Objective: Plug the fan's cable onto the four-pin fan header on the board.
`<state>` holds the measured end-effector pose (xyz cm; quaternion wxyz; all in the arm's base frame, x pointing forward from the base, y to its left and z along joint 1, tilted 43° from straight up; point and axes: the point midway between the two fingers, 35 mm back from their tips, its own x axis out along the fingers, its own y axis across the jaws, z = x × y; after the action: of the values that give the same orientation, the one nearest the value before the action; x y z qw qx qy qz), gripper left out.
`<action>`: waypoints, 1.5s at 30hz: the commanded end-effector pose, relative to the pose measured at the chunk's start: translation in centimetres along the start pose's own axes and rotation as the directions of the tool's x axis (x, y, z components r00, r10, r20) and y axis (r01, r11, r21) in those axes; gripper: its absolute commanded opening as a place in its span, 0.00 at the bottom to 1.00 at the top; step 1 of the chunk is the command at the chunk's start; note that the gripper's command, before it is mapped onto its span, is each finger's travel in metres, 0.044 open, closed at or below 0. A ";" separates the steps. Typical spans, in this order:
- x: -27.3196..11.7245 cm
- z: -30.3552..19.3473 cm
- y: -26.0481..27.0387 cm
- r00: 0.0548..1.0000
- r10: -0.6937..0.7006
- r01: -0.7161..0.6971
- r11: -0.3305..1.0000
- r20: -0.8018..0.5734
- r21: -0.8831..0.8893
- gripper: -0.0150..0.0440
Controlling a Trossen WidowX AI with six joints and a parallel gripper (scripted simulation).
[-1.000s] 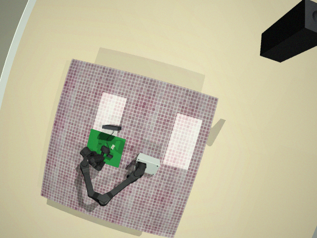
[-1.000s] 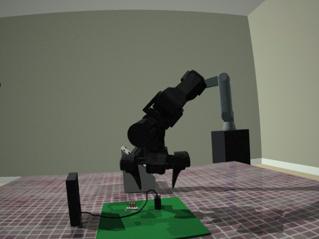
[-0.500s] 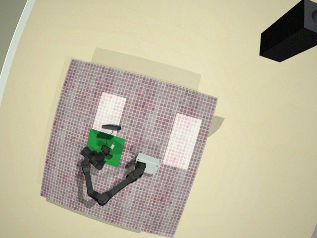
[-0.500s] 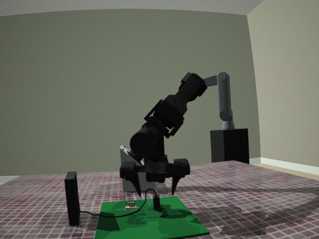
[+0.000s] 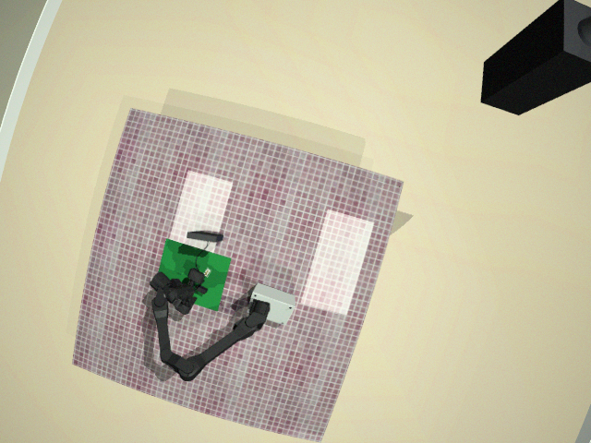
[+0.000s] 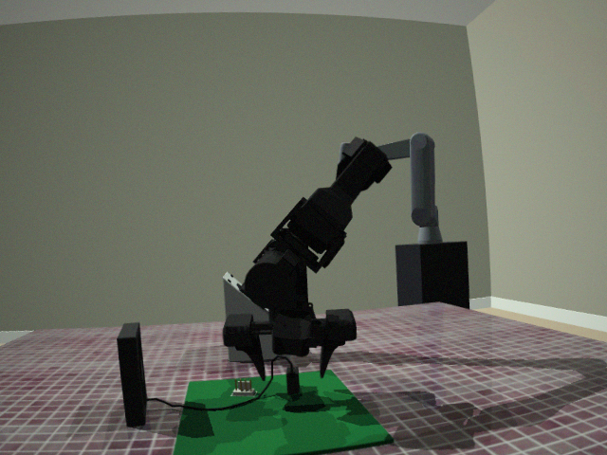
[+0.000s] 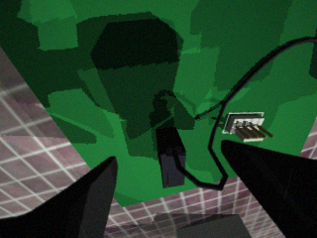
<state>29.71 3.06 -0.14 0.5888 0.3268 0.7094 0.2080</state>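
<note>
The black plug stands upright on the green board. My gripper is open, its fingers pointing down over the board on either side of the plug, with a gap on both sides. The pale four-pin header is bare, its pins showing, beside the plug and near one finger. The thin black cable runs from the plug, looping past the header, to the upright black fan.
The arm's light grey base stands beside the board on the tiled mat. Two white patches show on the mat. A second grey arm stands on a black pedestal in the background.
</note>
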 end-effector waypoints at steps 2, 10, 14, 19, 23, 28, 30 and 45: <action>0.0 0.0 0.0 1.000 0.000 0.000 1.000 0.000 -0.001 0.78; 0.0 0.0 0.0 1.000 0.000 0.000 1.000 0.000 -0.001 0.62; 0.0 0.0 0.0 1.000 0.000 0.000 1.000 0.000 -0.001 0.58; 0.0 0.0 0.0 1.000 0.000 0.000 1.000 0.000 -0.001 0.52; 0.0 0.0 0.0 1.000 0.000 0.000 1.000 0.000 -0.001 0.47; 0.0 0.0 0.0 1.000 0.000 0.000 1.000 0.000 -0.001 0.42; 0.0 0.0 0.0 1.000 0.000 0.000 1.000 0.000 -0.001 0.39; -2.7 -0.3 -0.1 1.000 -0.004 0.004 1.000 0.002 0.002 0.25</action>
<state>29.53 2.05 0.75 0.5836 0.3300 0.7125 0.2070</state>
